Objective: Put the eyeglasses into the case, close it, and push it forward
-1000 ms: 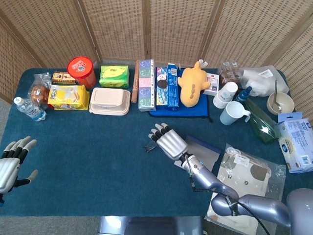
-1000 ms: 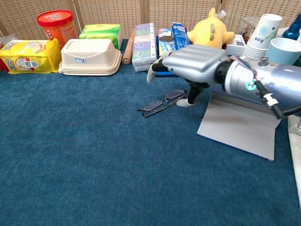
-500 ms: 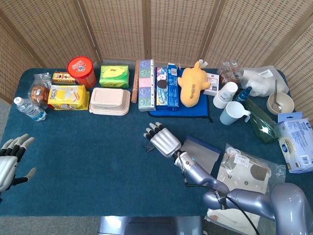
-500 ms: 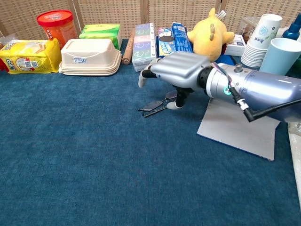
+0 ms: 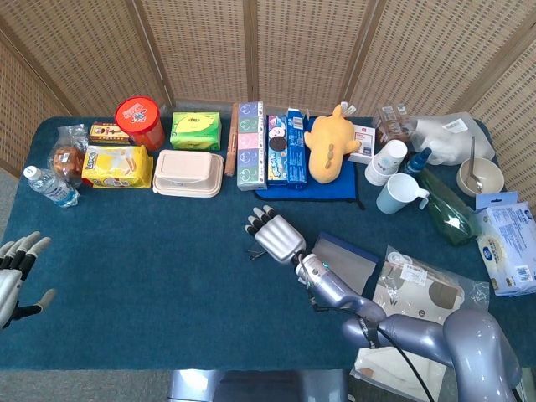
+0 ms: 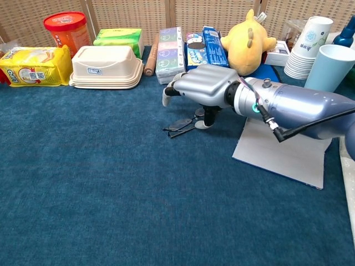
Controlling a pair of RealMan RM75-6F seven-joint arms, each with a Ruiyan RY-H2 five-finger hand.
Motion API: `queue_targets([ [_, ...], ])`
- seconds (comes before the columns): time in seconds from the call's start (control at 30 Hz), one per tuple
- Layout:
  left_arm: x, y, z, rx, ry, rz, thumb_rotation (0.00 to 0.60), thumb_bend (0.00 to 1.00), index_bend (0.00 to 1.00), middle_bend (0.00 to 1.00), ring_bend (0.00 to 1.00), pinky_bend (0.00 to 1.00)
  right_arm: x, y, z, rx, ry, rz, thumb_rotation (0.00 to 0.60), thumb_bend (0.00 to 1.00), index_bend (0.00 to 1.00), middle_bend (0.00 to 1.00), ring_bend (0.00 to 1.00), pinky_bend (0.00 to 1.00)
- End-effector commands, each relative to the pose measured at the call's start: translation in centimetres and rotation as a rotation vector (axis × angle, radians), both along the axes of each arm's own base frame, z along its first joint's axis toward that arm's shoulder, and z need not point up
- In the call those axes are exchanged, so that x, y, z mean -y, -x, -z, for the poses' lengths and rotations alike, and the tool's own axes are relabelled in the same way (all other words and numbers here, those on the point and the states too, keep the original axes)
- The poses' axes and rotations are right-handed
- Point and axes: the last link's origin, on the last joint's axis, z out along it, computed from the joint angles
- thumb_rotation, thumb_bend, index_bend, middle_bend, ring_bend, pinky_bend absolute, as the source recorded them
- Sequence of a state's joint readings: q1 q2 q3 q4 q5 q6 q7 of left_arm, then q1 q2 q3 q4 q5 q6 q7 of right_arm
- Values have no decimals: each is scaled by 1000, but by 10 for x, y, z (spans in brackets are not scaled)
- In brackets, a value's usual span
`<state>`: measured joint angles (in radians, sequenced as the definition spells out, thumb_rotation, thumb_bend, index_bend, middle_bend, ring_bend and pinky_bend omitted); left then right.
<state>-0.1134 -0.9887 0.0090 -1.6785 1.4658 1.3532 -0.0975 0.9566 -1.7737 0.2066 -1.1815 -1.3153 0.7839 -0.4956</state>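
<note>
The dark-framed eyeglasses [image 6: 181, 126] lie folded on the blue cloth; in the head view only a tip [image 5: 254, 255] shows from under my right hand. My right hand [image 6: 203, 86] [image 5: 273, 234] hovers palm down right over them, fingers apart and curved down. Its thumb [image 6: 206, 118] reaches down to the glasses' right end, and I see no grip on them. The grey case [image 6: 282, 154] [image 5: 345, 259] lies open and flat just to the right, under my forearm. My left hand [image 5: 12, 277] hangs open at the table's far left edge, seen only in the head view.
Along the back stand a red tub [image 5: 140, 121], a yellow packet [image 5: 117, 166], a beige lunch box [image 6: 106, 67], boxes [image 5: 251, 144] and a yellow plush [image 6: 247, 40]. Paper cups [image 6: 307, 42], a mug [image 6: 330, 67] and plastic bags [image 5: 423, 300] crowd the right.
My right hand has slid left and forward off the case until it covers the glasses, thumb lowered beside them. My left hand has barely moved at the left edge. The glasses stay put.
</note>
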Motion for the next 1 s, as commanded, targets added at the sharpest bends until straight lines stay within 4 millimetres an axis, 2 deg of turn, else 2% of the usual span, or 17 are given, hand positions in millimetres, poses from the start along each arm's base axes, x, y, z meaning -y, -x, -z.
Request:
queue_targets([
  [0.03, 0, 1, 0, 3, -2, -3, 600, 283, 36, 0, 0, 0, 1, -2, 3, -4, -6, -6, 600, 275, 235, 201, 120, 180],
  [0.43, 0, 5, 0, 5, -4, -19, 600, 284, 37, 0, 0, 0, 12, -9, 7, -7, -3, -7, 600, 294, 279, 205, 135, 182],
  [1.0, 1, 10, -1, 8, -7, -27, 600, 283, 36, 0, 0, 0, 19, -12, 9, 1, 2, 2, 600, 284, 434, 213, 163, 189],
])
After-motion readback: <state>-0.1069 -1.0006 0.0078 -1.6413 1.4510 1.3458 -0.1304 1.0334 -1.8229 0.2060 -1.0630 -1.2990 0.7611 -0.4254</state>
